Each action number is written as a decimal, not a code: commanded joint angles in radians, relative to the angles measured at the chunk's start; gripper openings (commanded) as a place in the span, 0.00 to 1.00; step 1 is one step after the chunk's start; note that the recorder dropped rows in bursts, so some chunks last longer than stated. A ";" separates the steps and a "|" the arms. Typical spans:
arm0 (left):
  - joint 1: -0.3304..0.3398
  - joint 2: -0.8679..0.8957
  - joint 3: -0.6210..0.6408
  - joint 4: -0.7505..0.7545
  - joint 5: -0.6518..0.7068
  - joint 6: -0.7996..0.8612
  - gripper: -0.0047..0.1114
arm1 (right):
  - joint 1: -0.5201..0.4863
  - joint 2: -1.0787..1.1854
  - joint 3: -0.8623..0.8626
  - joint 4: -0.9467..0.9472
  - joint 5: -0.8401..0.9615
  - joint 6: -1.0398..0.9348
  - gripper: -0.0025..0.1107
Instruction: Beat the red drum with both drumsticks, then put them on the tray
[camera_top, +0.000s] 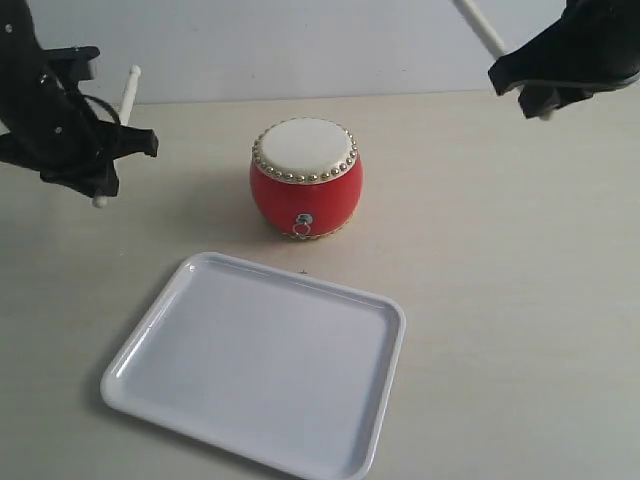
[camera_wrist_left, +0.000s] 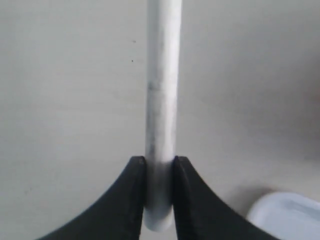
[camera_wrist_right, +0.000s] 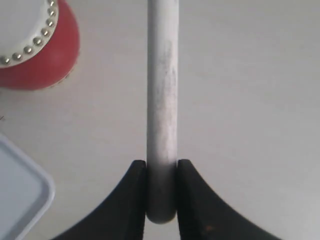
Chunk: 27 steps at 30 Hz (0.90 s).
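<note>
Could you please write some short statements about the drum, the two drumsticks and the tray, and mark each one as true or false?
1. The left gripper is shut on a drumstick. True.
2. The right gripper holds nothing. False: it grips the other drumstick.
3. The drum stands on the tray. False: it stands on the table, apart from the tray.
4. The drum's white skin faces up. True.
</note>
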 joint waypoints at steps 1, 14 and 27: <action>-0.022 -0.173 0.265 -0.042 -0.197 0.030 0.04 | -0.004 0.035 -0.017 0.124 0.087 -0.078 0.02; -0.050 -0.487 0.502 -0.072 -0.145 0.238 0.04 | 0.168 0.199 -0.088 0.130 0.237 -0.029 0.02; -0.050 -0.504 0.502 -0.195 -0.127 0.344 0.04 | 0.183 0.192 -0.180 0.129 0.298 0.012 0.02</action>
